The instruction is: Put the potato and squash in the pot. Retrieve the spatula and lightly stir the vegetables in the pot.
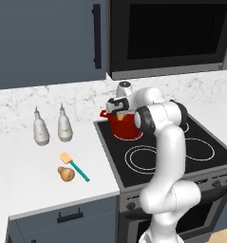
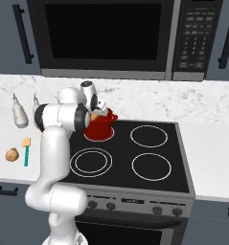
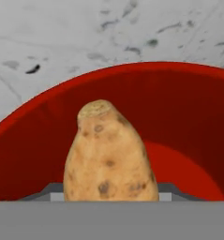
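Out on the counter, well off to the hand's left, the squash lies on its side, and the spatula sits just beside it, yellow-tan blade toward the wall, teal handle running toward the counter's front edge. Behind them, nearer the wall, two white bottles stand upright side by side. Moving right, here is the stove, and the red pot sits on its rear burner nearest the counter. The hand hangs right over the pot's mouth, and it is pinching the potato: the tan lump sits between the fingers, pointing down toward the pot. Through the hand view the potato stands dead centre, brown-speckled, with the pot's red rim arching beyond it and the red floor of the pot showing past its right side. The potato is above the opening, not resting on the bottom. From the right base view the hand is above the pot's mouth, toward its back, potato tucked at its tip.
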